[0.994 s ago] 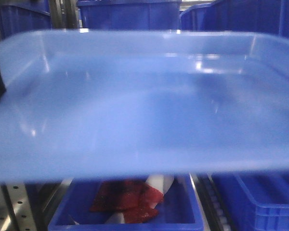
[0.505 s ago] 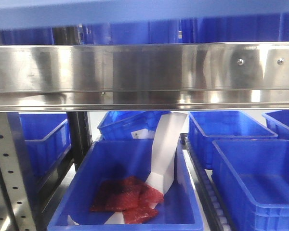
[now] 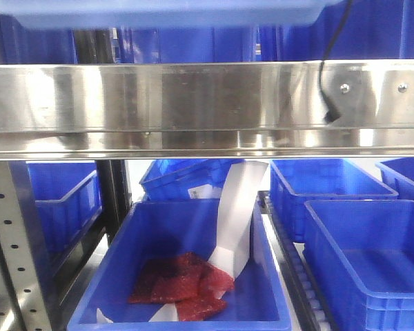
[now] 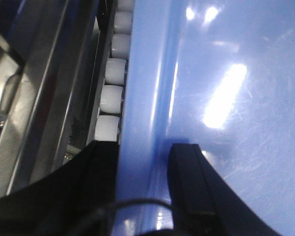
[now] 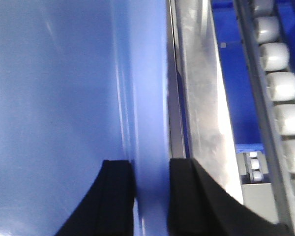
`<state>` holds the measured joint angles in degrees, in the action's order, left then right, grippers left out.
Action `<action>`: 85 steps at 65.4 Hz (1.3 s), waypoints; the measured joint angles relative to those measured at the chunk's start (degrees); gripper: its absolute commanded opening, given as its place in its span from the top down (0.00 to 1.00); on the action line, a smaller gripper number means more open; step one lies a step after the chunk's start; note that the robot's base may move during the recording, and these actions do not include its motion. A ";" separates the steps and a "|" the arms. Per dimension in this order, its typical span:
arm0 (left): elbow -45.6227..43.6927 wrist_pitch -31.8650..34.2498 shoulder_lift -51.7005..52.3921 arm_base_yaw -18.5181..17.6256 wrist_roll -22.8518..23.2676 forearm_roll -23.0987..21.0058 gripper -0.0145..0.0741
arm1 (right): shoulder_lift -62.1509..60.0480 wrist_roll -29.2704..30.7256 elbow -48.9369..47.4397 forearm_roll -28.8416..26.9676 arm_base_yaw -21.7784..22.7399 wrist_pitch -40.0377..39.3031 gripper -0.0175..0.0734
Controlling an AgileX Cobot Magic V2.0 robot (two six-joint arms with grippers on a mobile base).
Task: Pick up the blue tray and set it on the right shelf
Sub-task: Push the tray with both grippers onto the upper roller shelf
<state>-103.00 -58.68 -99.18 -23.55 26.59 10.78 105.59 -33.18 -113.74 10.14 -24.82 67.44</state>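
Note:
The blue tray (image 3: 159, 14) hangs just above the right shelf's brushed-steel front rail (image 3: 207, 103); only its pale underside shows at the top of the front view. My left gripper (image 4: 143, 152) is shut on the tray's left rim (image 4: 142, 73), one black finger outside the wall and one inside. My right gripper (image 5: 151, 169) is shut on the tray's right rim (image 5: 147, 73) in the same way. The tray's glossy floor (image 4: 226, 98) fills much of both wrist views. A steel side rail (image 5: 201, 73) of the shelf runs close beside the right rim.
White rollers (image 4: 113, 73) line the shelf beside the left rim, and more rollers (image 5: 285, 83) lie right of the steel rail. A black cable (image 3: 328, 76) hangs over the front rail. Below stand deep blue bins (image 3: 372, 255), one bin (image 3: 186, 310) holding red packets (image 3: 179, 279).
The tray filled the front view a second ago. It has since risen and gone forward over the front rail, so only its underside shows now. The black cable has come into view.

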 measured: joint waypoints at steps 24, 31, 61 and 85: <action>0.00 1.51 -4.22 0.54 -0.11 -0.96 0.49 | 4.08 0.19 -0.65 -1.08 1.05 -0.81 0.39; -0.10 1.51 -5.35 0.54 -0.11 -2.10 0.45 | 5.44 -0.03 -0.78 -1.08 1.05 -1.32 0.34; -0.22 1.60 -6.24 3.40 -0.11 -4.88 0.44 | 7.00 -0.27 -0.78 -2.58 1.05 -2.75 0.34; -0.35 1.86 -6.24 3.63 -0.11 -4.88 0.46 | 7.00 -0.30 -0.91 -2.11 1.05 -3.26 0.35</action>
<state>-103.35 -56.83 -105.42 -19.92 26.48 5.90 112.59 -33.48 -114.65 8.03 -23.76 64.18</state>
